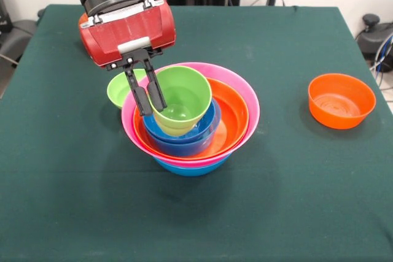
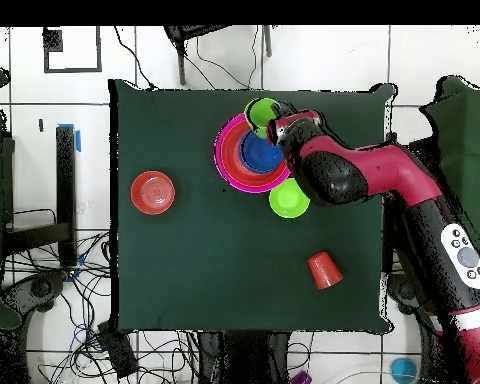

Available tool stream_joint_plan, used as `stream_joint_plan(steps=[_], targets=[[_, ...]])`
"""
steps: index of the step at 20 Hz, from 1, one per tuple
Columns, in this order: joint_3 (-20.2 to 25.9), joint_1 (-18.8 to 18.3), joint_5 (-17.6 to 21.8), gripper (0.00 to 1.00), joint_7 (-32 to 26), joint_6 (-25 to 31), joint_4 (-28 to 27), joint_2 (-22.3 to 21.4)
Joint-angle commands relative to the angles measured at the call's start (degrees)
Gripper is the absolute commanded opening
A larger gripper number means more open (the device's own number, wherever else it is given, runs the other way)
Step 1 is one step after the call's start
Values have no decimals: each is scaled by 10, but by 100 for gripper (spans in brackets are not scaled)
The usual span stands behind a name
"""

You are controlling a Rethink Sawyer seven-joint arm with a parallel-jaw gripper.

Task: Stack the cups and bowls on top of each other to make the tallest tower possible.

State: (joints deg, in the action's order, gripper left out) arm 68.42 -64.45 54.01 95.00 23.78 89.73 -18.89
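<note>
The hand [image 1: 149,97] is clamped on the rim of the green cup [image 1: 182,99], one finger inside the wall and one outside, which is probably the only decent way to grab a thin plastic cup from above. The cup is held tilted in the air above the tower [image 1: 191,121], so I'd say it's still to be set down; its base isn't seated yet.

The tower itself is nested wide-to-narrow: big blue bowl [image 1: 191,167] at the bottom, then pink [image 1: 245,99], then orange [image 1: 236,118], then the small blue one. Makes sense for stability, but nesting doesn't add much height.

Still loose on the bench [image 1: 276,200]: a small green bowl [image 1: 118,89] just beside the tower, partly hidden behind the hand, a small orange bowl [image 1: 341,100] well apart toward one side edge, and the orange cup [image 2: 324,269], upside down, fully visible only from overhead.

Risk: opening up while the cup leans could tip it.
</note>
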Motion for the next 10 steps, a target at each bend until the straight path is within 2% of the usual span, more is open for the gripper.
stream_joint_plan(steps=[1,10], targets=[[-25,20,10,0,-176,45,-25,4],[-32,30,3,0,-162,53,-26,0]])
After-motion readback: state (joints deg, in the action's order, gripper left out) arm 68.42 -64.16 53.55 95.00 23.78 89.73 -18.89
